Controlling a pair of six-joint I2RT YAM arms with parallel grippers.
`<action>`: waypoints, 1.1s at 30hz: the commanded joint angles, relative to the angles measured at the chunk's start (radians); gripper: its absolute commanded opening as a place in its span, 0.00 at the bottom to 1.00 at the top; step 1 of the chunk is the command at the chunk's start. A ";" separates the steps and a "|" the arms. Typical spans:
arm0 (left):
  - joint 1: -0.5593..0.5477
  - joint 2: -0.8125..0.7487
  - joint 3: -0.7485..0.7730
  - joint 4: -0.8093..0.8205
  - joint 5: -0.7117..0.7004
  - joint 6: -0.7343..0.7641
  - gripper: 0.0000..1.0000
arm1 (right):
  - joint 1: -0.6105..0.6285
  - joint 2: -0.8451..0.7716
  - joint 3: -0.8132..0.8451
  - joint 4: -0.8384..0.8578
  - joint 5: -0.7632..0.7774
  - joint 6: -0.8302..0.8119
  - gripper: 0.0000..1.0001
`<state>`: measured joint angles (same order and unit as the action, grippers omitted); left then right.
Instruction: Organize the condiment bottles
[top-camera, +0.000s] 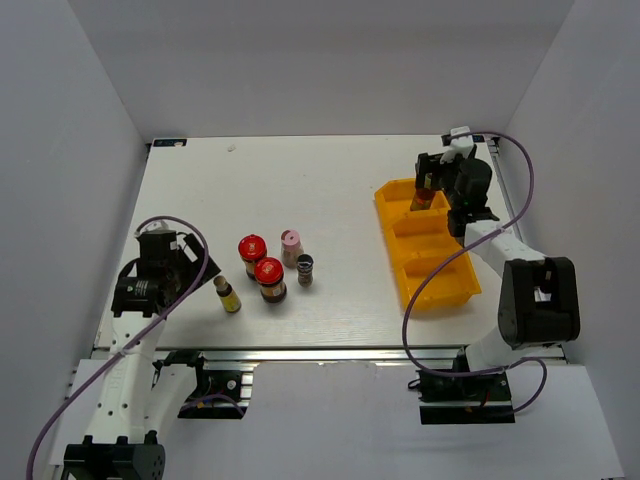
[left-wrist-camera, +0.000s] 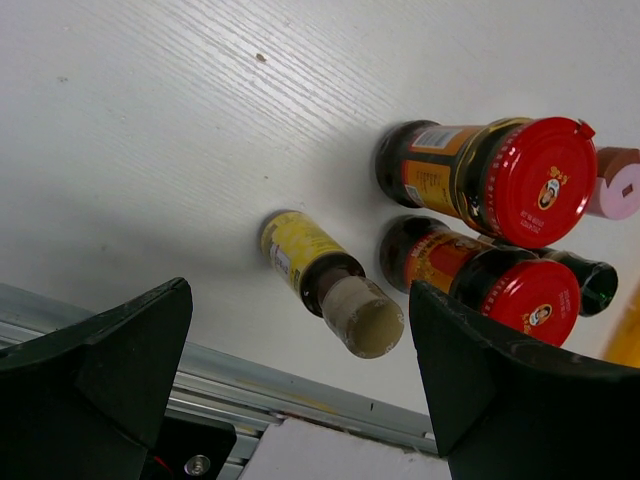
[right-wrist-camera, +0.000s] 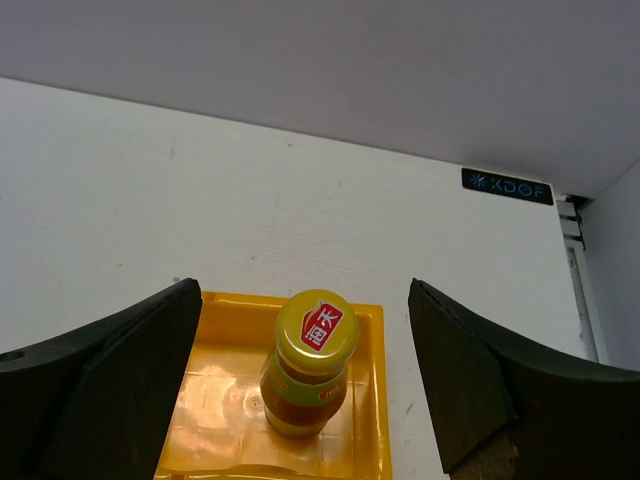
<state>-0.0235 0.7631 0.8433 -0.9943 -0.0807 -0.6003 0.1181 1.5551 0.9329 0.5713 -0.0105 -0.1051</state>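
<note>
At the far right of the table (top-camera: 330, 180), the yellow tray (top-camera: 450, 288) lies with its three compartments running from far to near. The sauce bottle (top-camera: 423, 198) stands upright in the farthest one. From above, the right jaws hang over it and hide most of it. The right wrist view shows it properly: a slim bottle with a yellow cap that carries a red label on top, an orange-red label round the body, and its base on the tray floor. There the right jaws stand wide, with a dark finger (right-wrist-camera: 100, 390) at each side and clear space between each finger and the bottle, so they hold nothing.

The other five condiment bottles stand grouped left of centre, well apart from the tray. The top view gives their layout. The far red-lidded jar (top-camera: 252, 250) and the near red-lidded jar (top-camera: 269, 275) are just beside each other. The pink-capped bottle (top-camera: 291, 243) is to their right, with the dark shaker (top-camera: 305, 268) just nearer than it. The slim brown bottle (top-camera: 228, 294) is at the left, closest to the left arm.

The left wrist view adds detail: a yellow label and pale cap on the brown bottle, and orange-yellow labels and lid emblems on the jars. The shaker is largely hidden behind the nearer jar. The left jaws gape wide around nothing.
</note>
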 joint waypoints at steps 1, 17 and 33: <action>0.002 -0.001 -0.003 0.011 0.067 0.028 0.98 | 0.000 -0.072 0.001 0.067 -0.003 0.001 0.89; 0.002 0.027 -0.004 0.037 0.190 0.115 0.98 | 0.000 -0.443 -0.097 -0.096 0.346 0.283 0.89; -0.001 0.107 0.014 -0.009 0.252 0.146 0.86 | -0.001 -0.719 -0.217 -0.217 0.415 0.407 0.89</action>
<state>-0.0235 0.8673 0.8413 -0.9958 0.1249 -0.4709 0.1188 0.8570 0.7216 0.3725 0.3569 0.2813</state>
